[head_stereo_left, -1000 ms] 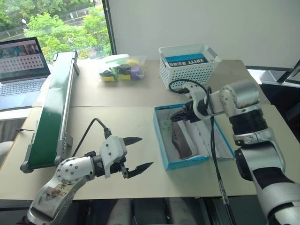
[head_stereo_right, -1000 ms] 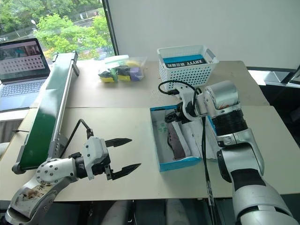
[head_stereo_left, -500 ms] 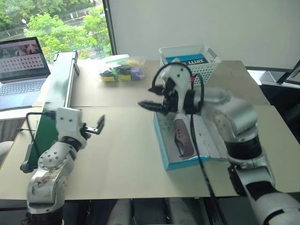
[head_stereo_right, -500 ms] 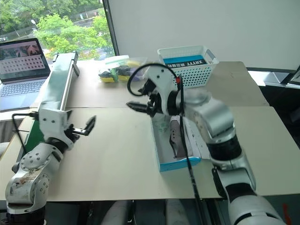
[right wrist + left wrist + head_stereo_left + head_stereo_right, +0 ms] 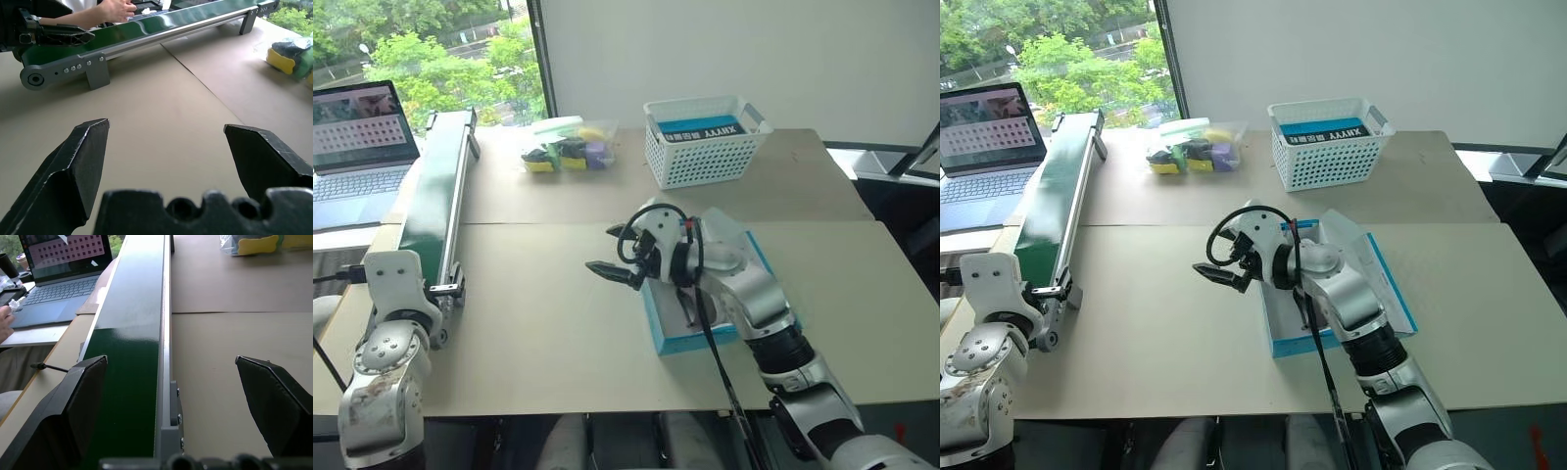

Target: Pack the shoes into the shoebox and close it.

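Both pincers stand wide open and hold nothing. The right pincer [image 5: 612,253] hovers over the bench [image 5: 538,313] just beside the shoebox [image 5: 697,338]. The left pincer [image 5: 178,396] faces along the green conveyor [image 5: 132,328].

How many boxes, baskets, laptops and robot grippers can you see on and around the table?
Shoebox: 1
White basket: 1
Laptop: 1
Grippers: 2, the left gripper and the right gripper
Total: 5
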Motion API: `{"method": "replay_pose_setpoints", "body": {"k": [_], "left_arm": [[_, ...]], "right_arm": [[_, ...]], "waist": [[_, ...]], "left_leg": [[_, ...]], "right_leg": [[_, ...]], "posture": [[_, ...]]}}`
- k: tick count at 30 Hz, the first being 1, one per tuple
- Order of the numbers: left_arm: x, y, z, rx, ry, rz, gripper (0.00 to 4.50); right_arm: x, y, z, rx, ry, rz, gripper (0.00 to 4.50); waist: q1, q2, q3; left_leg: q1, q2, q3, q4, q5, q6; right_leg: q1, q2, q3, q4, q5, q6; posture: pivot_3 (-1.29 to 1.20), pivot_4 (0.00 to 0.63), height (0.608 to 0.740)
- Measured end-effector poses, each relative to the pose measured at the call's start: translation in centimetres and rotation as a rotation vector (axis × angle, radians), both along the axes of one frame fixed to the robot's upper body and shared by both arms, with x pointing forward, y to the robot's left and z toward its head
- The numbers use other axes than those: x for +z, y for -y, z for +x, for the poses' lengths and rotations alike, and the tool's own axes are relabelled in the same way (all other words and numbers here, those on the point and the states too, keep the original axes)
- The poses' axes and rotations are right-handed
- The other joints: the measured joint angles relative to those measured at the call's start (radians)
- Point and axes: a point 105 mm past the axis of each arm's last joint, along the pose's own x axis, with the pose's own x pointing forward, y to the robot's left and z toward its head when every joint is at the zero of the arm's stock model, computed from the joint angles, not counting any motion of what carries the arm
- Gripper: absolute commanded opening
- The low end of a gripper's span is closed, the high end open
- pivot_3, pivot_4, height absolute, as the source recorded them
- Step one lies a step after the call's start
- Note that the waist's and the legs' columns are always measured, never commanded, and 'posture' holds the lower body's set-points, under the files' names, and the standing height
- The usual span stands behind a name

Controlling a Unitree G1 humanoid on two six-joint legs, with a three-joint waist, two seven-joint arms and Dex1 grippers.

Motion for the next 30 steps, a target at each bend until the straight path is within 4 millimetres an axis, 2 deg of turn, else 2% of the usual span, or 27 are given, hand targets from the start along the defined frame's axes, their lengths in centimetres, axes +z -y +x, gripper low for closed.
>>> {"method": "replay_pose_setpoints", "body": {"k": [9, 30], "left_arm": [[-0.4, -0.7, -0.6, 0.048, -0.006, 0.004, 4.5], [-0.8, -0.4, 0.3, 0.032, -0.005, -0.016, 4.5]], "right_arm": [[-0.7, -1.3, 0.0, -0.007, 0.005, -0.01, 4.49], [-2.1, -1.6, 0.3, -0.072, -0.011, -0.025, 4.49]], "waist": [[0.0, 0.0, 0.0], [-0.001, 0.0, 0.0]], "left_leg": [[0.0, 0.0, 0.0, 0.0, 0.0, 0.0], [0.0, 0.0, 0.0, 0.0, 0.0, 0.0]], "right_leg": [[0.0, 0.0, 0.0, 0.0, 0.0, 0.0], [0.0, 0.0, 0.0, 0.0, 0.0, 0.0]], "posture": [[0.0, 0.15, 0.737], [0.0, 0.15, 0.737]]}}
